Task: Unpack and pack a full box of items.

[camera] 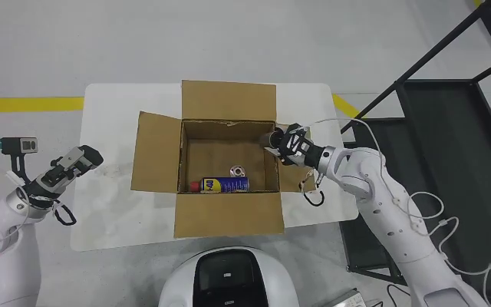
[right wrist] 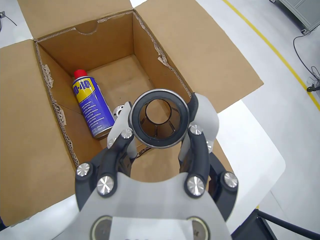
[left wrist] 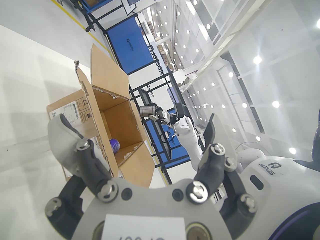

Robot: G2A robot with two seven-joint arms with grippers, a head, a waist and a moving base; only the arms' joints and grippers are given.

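Box, top view: the open cardboard box (camera: 229,98) stands in the middle of the white bench (camera: 115,115), with all four flaps folded outward.
Inside the box, top view: a blue and yellow spray can (camera: 225,184) lies on its side along the wall nearest me. A small round metal part (camera: 235,170) sits just beside it.
My right tool, top view: my right tool (camera: 280,144) hangs over the box's right rim, clenched on a dark hollow cylinder (camera: 270,140).
My left tool, top view: my left tool (camera: 84,157) is at the bench's left edge, well apart from the box.
Left wrist view: my left tool (left wrist: 136,126) has its fingers (left wrist: 62,128) spread wide, grasping nothing. The box (left wrist: 110,96) stands beyond them, and one end of the spray can (left wrist: 114,146) shows on its floor.
Right wrist view: my fingers (right wrist: 202,116) press on either side of the cylinder (right wrist: 160,93). Its open end, edged with a black ring, faces me above the box interior. The red-capped spray can (right wrist: 92,106) lies on the box floor against a side wall. The metal part (right wrist: 118,111) is partly hidden behind one finger.
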